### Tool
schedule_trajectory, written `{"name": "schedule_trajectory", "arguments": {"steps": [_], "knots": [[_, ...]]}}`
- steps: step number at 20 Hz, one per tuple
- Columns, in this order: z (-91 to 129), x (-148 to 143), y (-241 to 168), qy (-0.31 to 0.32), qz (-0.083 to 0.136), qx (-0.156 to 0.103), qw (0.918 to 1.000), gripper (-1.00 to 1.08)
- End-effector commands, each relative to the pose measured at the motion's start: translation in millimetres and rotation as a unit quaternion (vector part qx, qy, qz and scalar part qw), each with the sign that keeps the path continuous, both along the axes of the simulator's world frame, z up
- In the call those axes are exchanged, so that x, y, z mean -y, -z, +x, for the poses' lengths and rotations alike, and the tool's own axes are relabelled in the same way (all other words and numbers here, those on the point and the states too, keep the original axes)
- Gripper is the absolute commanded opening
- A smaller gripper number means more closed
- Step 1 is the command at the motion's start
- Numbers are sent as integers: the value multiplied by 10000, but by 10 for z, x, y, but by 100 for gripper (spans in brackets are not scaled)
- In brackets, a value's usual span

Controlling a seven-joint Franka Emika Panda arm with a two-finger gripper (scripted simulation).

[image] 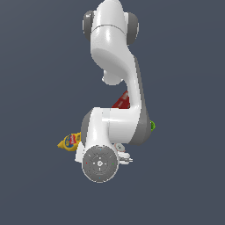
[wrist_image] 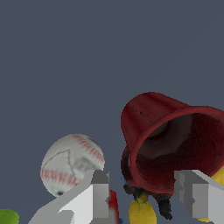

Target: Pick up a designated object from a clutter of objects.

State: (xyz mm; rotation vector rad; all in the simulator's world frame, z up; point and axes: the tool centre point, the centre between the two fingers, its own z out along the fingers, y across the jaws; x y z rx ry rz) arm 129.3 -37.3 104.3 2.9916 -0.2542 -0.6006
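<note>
In the exterior view, going from the exterior view's left, a yellow mustard bottle (image: 69, 141) lies on its side with a round red and blue label whose writing is too small to read. The glossy white robot arm (image: 115, 83) fills the middle, folded over the items with its round grey joint cap facing the camera. A sliver of a red box (image: 121, 101) shows behind the arm, and a bit of a bright green cup (image: 152, 125) peeks out at the exterior view's right of the elbow. The bench (image: 39, 66) is a plain, flat dark slate surface.

In the wrist view the green cup (wrist_image: 8, 216) shows only as a small edge in the corner. Next comes a white baseball (wrist_image: 72, 164), scuffed grey, with red stitching curving across it. The gripper (wrist_image: 146, 192) has two pale grey blocky fingers (wrist_image: 99, 194) standing apart, released, with nothing between them. A lemon (wrist_image: 142, 212) shows as a yellow lump between the fingers, beside a small dark thing (wrist_image: 164, 208) of unclear shape. The dark red cup (wrist_image: 173, 140) lies tipped on its side just beyond the fingers, beside the baseball but apart from it, its smooth tapered wall and thick rim framing a dark inside; the gripper is not holding it.
</note>
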Motion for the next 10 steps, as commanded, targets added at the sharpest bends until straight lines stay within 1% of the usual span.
{"name": "schedule_trajectory", "arguments": {"steps": [1,10], "knots": [[4,8,37,11,-11,-26,10000,28],[-35,11,117,10,-10,-29,10000,28]]}}
